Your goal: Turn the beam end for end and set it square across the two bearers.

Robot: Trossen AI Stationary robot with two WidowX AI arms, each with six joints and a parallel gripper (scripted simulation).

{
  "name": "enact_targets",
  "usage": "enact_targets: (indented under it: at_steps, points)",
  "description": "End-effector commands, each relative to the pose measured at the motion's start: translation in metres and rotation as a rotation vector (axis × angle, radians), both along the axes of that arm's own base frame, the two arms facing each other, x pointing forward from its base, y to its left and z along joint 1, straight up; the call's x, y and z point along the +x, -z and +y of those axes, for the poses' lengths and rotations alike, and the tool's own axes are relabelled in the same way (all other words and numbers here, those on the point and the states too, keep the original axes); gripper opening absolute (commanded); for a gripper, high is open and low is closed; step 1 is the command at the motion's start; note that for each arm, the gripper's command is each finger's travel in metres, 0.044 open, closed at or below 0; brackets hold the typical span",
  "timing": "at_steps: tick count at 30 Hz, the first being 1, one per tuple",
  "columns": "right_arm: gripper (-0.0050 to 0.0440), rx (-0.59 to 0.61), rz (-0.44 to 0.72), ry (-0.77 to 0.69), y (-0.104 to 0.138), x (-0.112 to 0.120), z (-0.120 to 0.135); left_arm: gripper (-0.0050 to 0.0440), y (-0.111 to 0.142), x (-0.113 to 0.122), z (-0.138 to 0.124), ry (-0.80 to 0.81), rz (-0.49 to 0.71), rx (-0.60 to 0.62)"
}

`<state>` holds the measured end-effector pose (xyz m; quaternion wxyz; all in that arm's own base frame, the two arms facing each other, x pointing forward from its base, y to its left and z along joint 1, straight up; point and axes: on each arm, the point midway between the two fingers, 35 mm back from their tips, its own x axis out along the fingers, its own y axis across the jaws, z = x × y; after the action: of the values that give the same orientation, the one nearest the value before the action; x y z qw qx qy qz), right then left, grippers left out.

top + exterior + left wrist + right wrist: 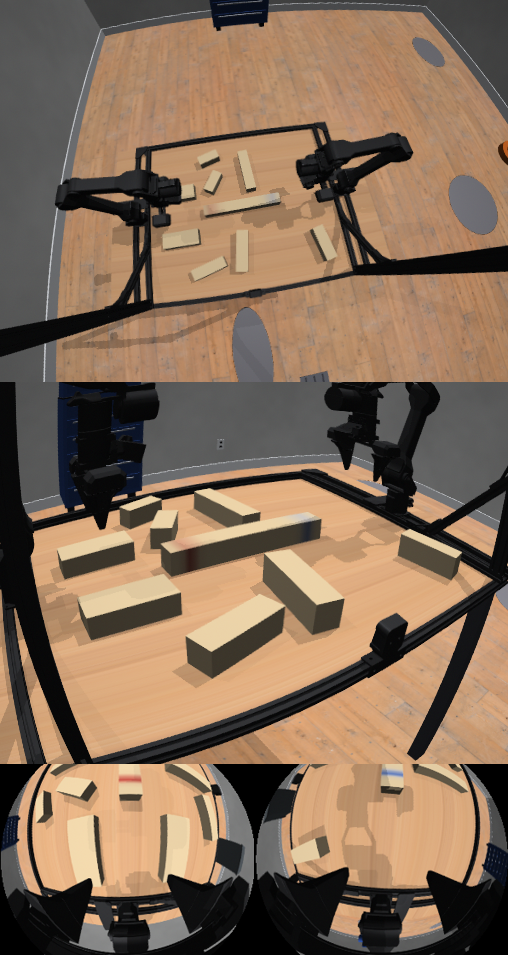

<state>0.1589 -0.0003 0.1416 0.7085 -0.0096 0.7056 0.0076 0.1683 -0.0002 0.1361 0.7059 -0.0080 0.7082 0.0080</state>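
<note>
The left claw (162,205) (122,489) (130,881) and right claw (320,181) (362,474) (389,873) (both wide open, gripping nothing) are hovering near opposite table edges, the beam (242,205) (242,544) (129,788) (392,782) lying between.

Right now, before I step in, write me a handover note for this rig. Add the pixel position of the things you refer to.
Left gripper (162,205) (120,494) (129,878): open, raised above the table, empty.
Right gripper (317,184) (362,475) (388,871): open, raised above the table, empty.
Beam (242,204) (245,541) (129,770) (392,781): lying on the table among loose blocks, its red band toward the left gripper, its blue band toward the right.
Bearers: which two blocks they are, I cannot tell.
Done: beam released; whether it has been turned, I cannot tell.
Left: set it square and centred across the bearers, turned if needed, release, withdraw both arms.
</note>
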Motion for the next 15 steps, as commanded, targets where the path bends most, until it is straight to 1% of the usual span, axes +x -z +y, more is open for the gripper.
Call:
enact_targets:
  at_steps: [1, 7, 9, 15]
  points:
    - [0.0440, 0.003, 0.004, -0.001, 0.001, -0.001, 0.000, 0.0440, 0.002, 0.010, 0.000, -0.002, -0.003, 0.000]
    - [0.0440, 0.003, 0.004, -0.001, 0.001, -0.001, 0.000, 0.0440, 0.007, 0.024, 0.000, -0.002, -0.003, 0.000]
    - [0.0440, 0.003, 0.004, -0.001, 0.001, -0.001, 0.000, 0.0440, 0.007, 0.024, 0.000, -0.002, -0.003, 0.000]
    - [0.0440, 0.003, 0.004, -0.001, 0.001, -0.001, 0.000, 0.0440, 0.013, 0.038, -0.001, -0.002, -0.003, 0.000]
